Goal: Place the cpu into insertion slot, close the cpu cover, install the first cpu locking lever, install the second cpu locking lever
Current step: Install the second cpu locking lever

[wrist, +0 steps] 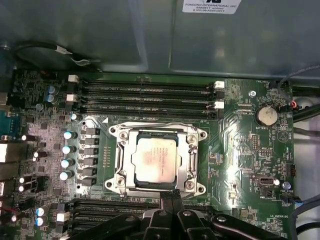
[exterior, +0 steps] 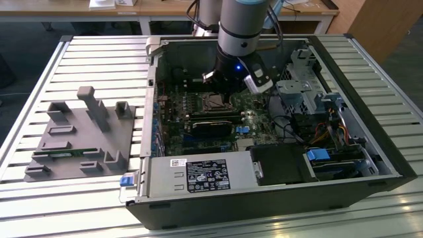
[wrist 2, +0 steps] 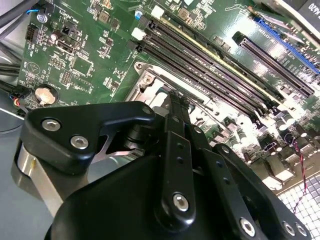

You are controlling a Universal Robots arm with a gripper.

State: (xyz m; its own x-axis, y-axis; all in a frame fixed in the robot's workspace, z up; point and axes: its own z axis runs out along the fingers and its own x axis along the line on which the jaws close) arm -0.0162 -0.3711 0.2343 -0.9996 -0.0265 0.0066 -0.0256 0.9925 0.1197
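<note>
First wrist view, item one: cpu (wrist: 156, 160), a flat silvery square seated in the insertion slot (wrist: 189, 131), which sits mid-board between the memory slots (wrist: 145, 95) and a lower row of connectors. Cpu cover (wrist: 192, 155) appears to lie down around the chip as a silvery frame; whether its levers are latched cannot be told.

Handling, by judgement: the chip is light, rigid and fragile, with a smooth top; take it by opposite edges only. The cover is thin stiff sheet metal, best pressed at its free edge.

Item two: gripper (wrist: 170, 196), black linkage with jaws drawn together to a narrow tip, holding nothing visible, its tip at the socket's near rim; contact cannot be confirmed.

Exterior view: arm (exterior: 241, 29) reaches down into the open computer case (exterior: 357, 74) on the slatted bench (exterior: 99, 54); grey fixture (exterior: 79, 139) stands well apart.
</note>
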